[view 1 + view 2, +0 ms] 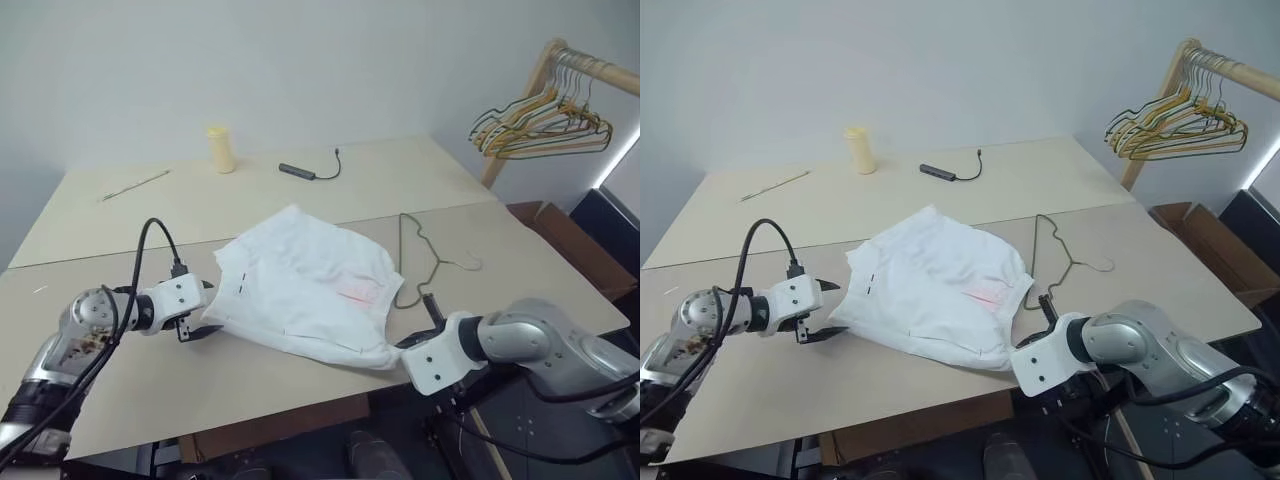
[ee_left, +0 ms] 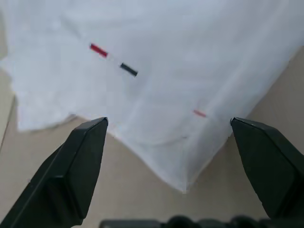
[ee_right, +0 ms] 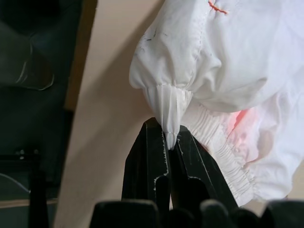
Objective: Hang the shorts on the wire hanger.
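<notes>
The white shorts lie crumpled in the middle of the table, with a faint pink print near their right side. The thin dark wire hanger lies flat on the table just right of them. At the shorts' left edge my left gripper is open, its fingers spread either side of the hem corner without touching it. My right gripper is shut on a pinch of the gathered fabric at the shorts' near right corner, by the table's front edge.
A yellow bottle, a black cable with a small box and a thin stick lie at the back of the table. A wooden rack with a bunch of coloured hangers stands at the right, a cardboard box below it.
</notes>
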Tool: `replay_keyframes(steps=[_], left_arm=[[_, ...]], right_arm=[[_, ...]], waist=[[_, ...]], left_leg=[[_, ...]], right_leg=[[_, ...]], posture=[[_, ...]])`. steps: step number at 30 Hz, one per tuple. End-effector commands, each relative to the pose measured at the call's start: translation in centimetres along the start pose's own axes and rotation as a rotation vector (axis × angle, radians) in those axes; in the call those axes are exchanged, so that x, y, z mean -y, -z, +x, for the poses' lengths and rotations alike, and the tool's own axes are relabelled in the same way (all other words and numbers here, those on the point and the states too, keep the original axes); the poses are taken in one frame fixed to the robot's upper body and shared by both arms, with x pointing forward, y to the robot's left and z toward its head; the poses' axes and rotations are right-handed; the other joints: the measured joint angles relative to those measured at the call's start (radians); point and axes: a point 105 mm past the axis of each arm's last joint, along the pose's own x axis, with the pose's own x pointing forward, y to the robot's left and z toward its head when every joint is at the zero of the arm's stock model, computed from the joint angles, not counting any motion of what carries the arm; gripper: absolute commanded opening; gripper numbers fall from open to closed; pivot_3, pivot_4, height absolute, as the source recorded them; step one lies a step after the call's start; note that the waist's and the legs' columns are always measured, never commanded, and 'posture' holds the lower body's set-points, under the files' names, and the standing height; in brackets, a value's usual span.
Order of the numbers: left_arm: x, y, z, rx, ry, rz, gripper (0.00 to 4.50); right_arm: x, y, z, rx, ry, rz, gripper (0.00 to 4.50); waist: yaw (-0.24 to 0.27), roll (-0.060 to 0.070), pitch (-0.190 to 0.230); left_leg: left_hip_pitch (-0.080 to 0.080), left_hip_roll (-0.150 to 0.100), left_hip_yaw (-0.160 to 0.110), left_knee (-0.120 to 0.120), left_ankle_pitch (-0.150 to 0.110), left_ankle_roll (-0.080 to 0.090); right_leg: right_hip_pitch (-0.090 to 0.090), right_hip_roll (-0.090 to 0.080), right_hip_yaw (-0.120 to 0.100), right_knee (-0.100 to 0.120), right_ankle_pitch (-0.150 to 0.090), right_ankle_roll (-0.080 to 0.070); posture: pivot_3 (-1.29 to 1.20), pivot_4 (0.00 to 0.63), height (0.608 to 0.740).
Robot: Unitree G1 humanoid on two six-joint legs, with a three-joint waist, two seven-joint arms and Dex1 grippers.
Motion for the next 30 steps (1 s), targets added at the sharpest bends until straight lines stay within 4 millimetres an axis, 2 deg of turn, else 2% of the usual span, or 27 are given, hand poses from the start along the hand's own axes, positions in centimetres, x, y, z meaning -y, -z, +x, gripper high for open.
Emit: replay_keyframes(steps=[1,5,7,11,14,20,23,27,30], left_arm=[[-0.4,0.1,-0.1,0.0,0.083,0.007,4.5],[-0.8,1.4,0.8,-0.074,0.133,0.028,4.5],[-1.4,1.6,1.3,-0.081,0.116,0.023,4.11],[-2.3,1.7,2.7,-0.075,0.093,-0.001,2.97],[-2.2,2.1,3.3,-0.098,0.118,-0.001,1.95],[-2.1,2.7,3.1,-0.114,0.147,0.007,0.03],[-2.2,2.8,2.6,-0.121,0.138,0.021,0.03],[-3.3,3.8,1.3,-0.192,0.045,0.059,0.03],[-2.8,5.0,-1.3,-0.268,0.067,0.113,0.03]], right_arm=[[1.6,0.1,-0.4,-0.022,0.076,-0.017,0.03],[1.9,0.0,-0.2,-0.026,0.101,-0.003,0.03],[1.9,0.1,-0.1,-0.03,0.106,0.002,0.0],[1.8,0.2,0.1,-0.034,0.109,0.011,0.0],[1.8,0.0,0.1,-0.027,0.111,0.019,0.0],[1.8,0.1,0.1,-0.034,0.116,0.021,0.0],[2.0,0.5,0.2,-0.059,0.131,0.043,0.0],[2.9,2.0,1.0,-0.147,0.178,0.126,0.0],[3.9,2.3,2.0,-0.175,0.227,0.144,0.0]], waist=[[-0.001,0.0,0.0],[0.001,0.0,0.0],[0.002,0.0,-0.001],[0.002,0.001,-0.002],[0.001,0.0,-0.002],[-0.003,0.0,-0.003],[-0.005,0.0,-0.003],[-0.013,-0.001,-0.003],[-0.032,-0.001,-0.004]], left_leg=[[-0.001,0.0,0.0,0.0,0.0,0.0],[0.0,-0.001,0.0,0.001,0.0,0.0],[0.0,-0.001,0.0,0.002,0.0,0.0],[0.001,-0.001,0.0,0.003,0.0,0.0],[0.003,-0.001,0.0,0.003,0.0,0.0],[0.016,-0.001,0.0,0.002,0.0,0.0],[0.016,-0.001,0.0,0.002,0.0,0.0],[0.015,-0.001,0.0,0.002,0.0,0.0],[0.015,-0.001,0.0,0.002,0.0,0.0]], right_leg=[[0.0,0.0,0.0,0.0,0.0,0.0],[0.0,0.0,0.0,0.0,0.0,0.001],[0.001,0.0,0.0,0.0,-0.001,0.004],[0.003,0.0,0.0,0.0,-0.002,0.008],[0.006,0.0,0.0,0.0,-0.002,0.008],[0.019,0.0,0.0,-0.002,-0.004,0.01],[0.019,0.0,0.0,-0.002,-0.004,0.01],[0.018,0.0,0.001,-0.001,-0.003,0.01],[0.017,0.0,0.002,0.0,-0.003,0.01]], posture=[[-0.18,0.0,0.74],[-0.19,0.0,0.74],[-0.2,0.0,0.74],[-0.2,0.0,0.74],[-0.2,0.0,0.74],[-0.2,0.0,0.74],[-0.2,0.0,0.74],[-0.19,0.0,0.74],[-0.19,0.0,0.74]])
